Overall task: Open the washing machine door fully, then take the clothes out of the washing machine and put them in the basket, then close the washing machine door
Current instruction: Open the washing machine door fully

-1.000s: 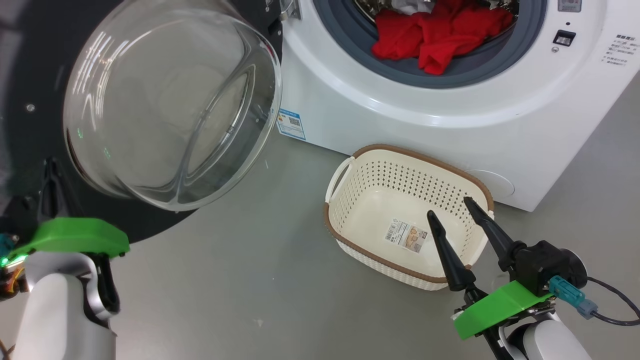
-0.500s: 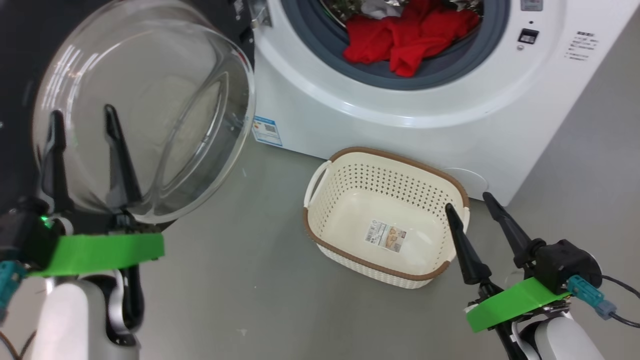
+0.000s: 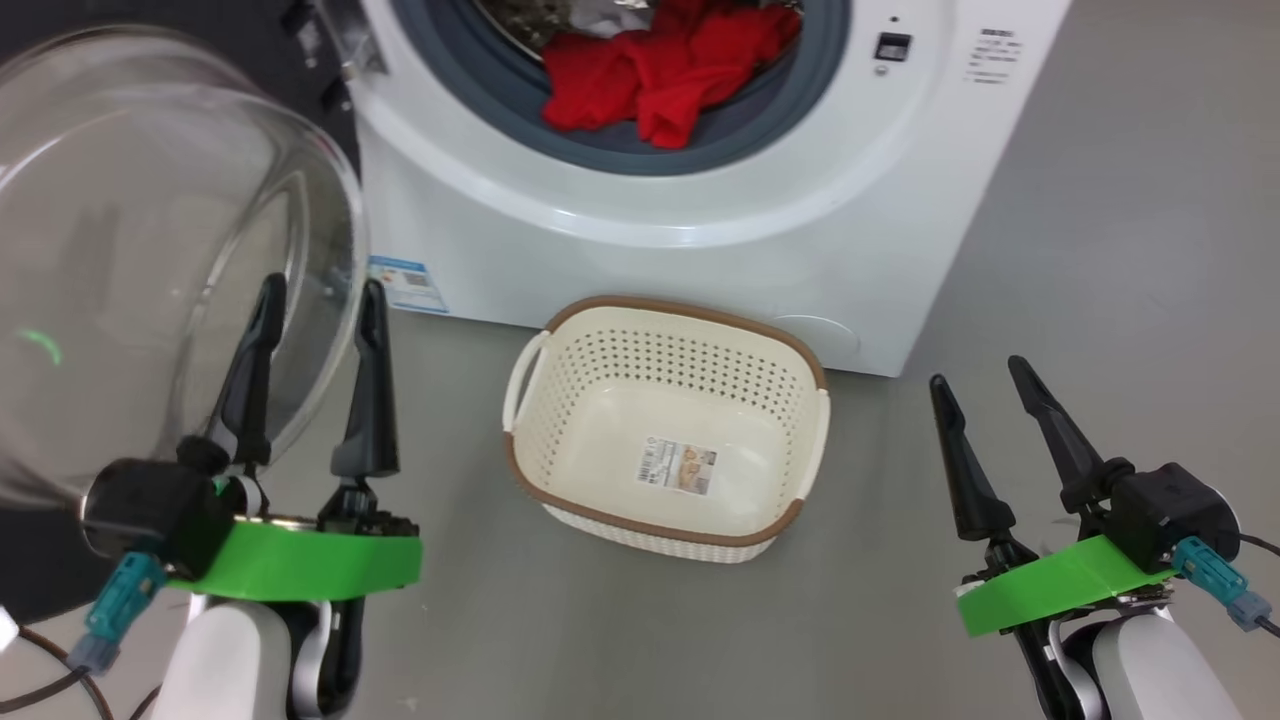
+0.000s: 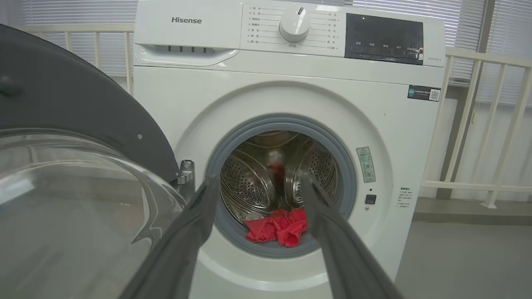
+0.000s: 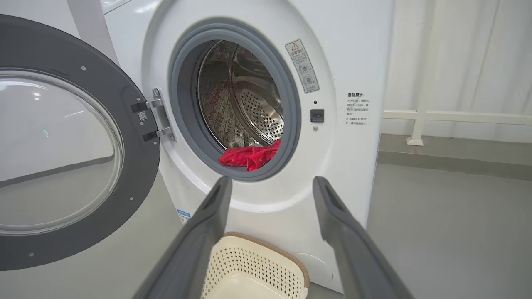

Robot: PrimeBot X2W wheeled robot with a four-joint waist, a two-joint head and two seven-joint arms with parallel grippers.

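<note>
The washing machine door, black-rimmed with a bulging glass window, stands swung wide at the left of the white washing machine. Red clothes lie heaped at the front lip of its opening. The cream basket sits upright on the floor just in front.

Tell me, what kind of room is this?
Probably a laundry room, though it might be a test space: a white washing machine with red clothes inside, and a cream basket on the grey floor before it.
</note>
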